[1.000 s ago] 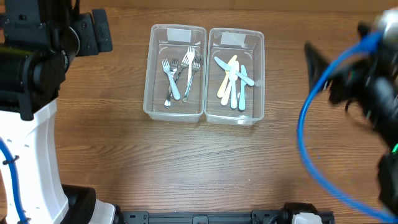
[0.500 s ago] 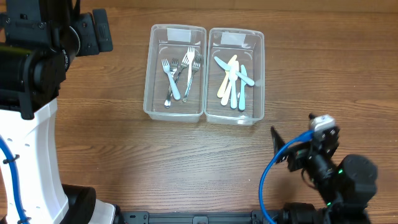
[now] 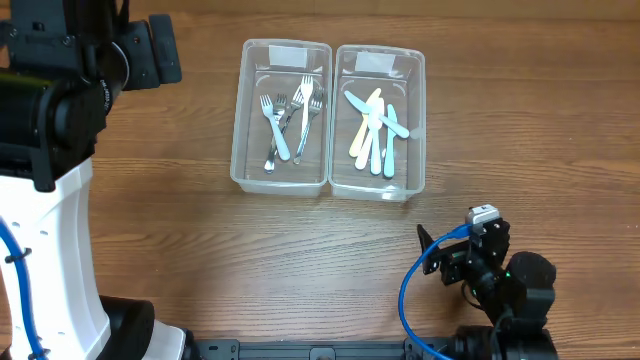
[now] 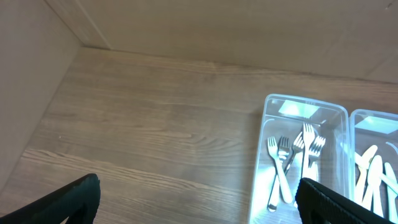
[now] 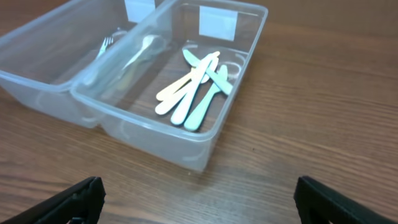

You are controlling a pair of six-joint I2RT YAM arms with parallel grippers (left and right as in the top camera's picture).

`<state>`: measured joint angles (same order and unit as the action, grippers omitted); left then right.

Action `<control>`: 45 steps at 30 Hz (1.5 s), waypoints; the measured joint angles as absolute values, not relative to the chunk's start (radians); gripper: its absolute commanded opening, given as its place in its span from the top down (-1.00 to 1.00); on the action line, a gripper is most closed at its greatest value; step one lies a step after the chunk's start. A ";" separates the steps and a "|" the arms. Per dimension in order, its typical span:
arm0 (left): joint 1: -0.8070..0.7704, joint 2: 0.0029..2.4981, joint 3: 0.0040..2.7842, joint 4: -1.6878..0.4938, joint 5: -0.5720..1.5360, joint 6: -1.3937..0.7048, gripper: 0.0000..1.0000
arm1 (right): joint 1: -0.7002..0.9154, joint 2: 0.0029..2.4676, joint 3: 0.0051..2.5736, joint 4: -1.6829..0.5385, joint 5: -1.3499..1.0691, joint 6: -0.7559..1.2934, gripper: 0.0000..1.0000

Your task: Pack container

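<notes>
Two lots sit packed at 12 o'clock on the worktop point(image 3: 300, 260): forks point(image 3: 290, 120) in left bin point(image 3: 252, 150), knives point(image 3: 373, 130) in right bin point(image 3: 410, 150). I see nothing loose, so packing looks done. Left tool point(image 4: 199, 208), 10 o'clock, and right tool point(image 5: 199, 205), 5 o'clock, both gape wide and hold nothing.

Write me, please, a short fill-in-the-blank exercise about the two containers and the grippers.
1. The left container holds metal, white and pale blue ____.
2. The right container holds cream and pale blue ____.
3. The left gripper and the right gripper are both ____, holding nothing.

Missing words: forks; knives; open.
</notes>
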<state>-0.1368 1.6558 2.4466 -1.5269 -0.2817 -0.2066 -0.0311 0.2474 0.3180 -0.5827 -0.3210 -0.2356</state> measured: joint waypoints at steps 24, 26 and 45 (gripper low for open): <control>-0.137 1.656 2.447 -1.527 -0.282 -0.207 -1.00 | -0.031 0.065 0.157 -0.434 -0.315 -0.236 -1.00; -0.137 1.656 2.447 -1.527 -0.282 -0.207 -1.00 | -0.031 0.030 0.157 -0.433 -0.315 -0.236 -1.00; -0.137 1.656 2.447 -1.527 -0.282 -0.207 -1.00 | -0.031 0.014 0.157 -0.437 -0.315 -0.236 -1.00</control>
<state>-0.1368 1.6558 2.4466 -1.5269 -0.2817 -0.2070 -0.0311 0.0139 0.1566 -0.4366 -0.3145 -0.2363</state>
